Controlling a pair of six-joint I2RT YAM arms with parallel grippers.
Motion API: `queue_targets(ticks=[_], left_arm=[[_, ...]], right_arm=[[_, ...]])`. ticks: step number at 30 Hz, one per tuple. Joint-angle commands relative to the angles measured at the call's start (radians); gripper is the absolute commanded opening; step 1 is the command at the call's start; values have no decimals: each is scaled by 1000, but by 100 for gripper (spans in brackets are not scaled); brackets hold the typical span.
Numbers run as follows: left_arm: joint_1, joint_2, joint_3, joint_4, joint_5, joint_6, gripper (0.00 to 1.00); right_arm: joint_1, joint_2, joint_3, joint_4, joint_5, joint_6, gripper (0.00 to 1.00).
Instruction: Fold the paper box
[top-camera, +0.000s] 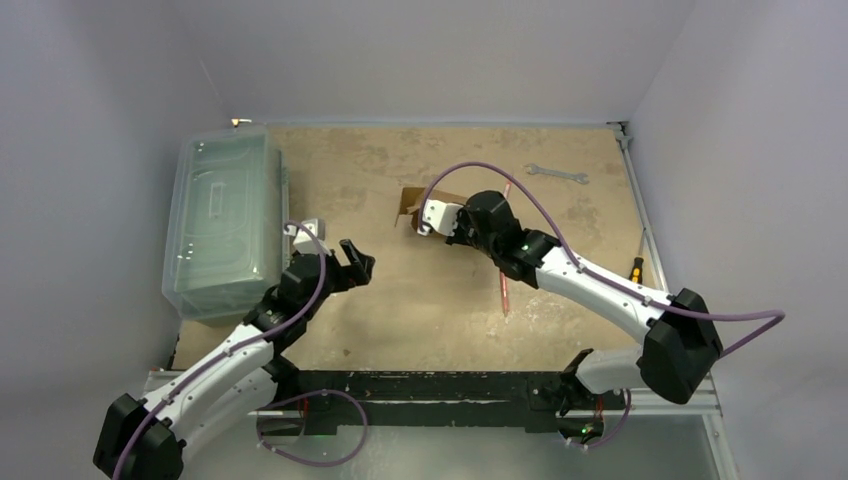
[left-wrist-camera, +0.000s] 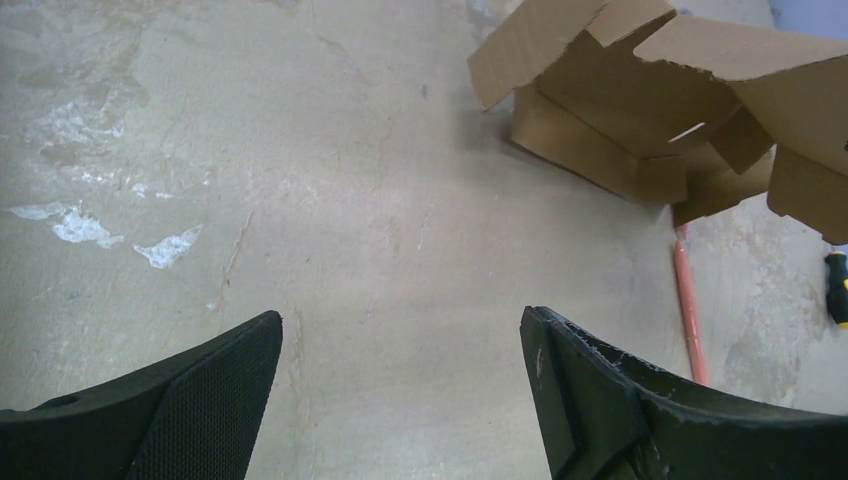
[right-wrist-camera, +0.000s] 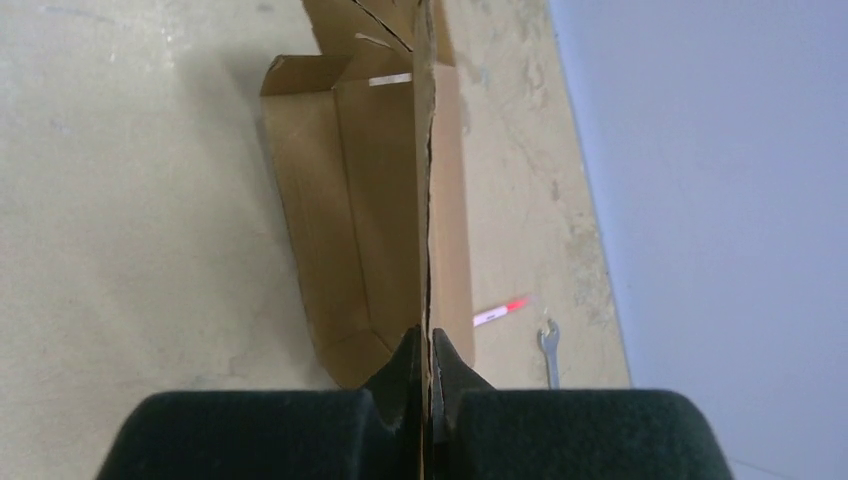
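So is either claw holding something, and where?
The right claw pinches the brown cardboard box by one flap's edge; the left claw holds nothing.

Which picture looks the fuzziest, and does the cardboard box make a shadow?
Right wrist view: the fuzziest, because the right gripper sits so close to the lens that its black pads look soft where they pinch the paper box edge. Left wrist view: sharp, with a soft dark shadow on the table beside the box's left side. Top view: dim, even light with only faint shadows.

Left gripper (left-wrist-camera: 400, 325) spread; right gripper (right-wrist-camera: 427, 350) clamped
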Motion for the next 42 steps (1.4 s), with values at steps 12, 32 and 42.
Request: queue_targets(ticks=[12,32,42], left_arm=[[3,51,-38,99,11,-23,89],[5,136,-185,651,-82,354,80],[11,233,-212,840,-1,493,70]], right_arm=[[6,-9,6,-43,-121,38,0],[1,77,167,-253,-251,53,0],[-24,153,272,-338,-301,-23,0]])
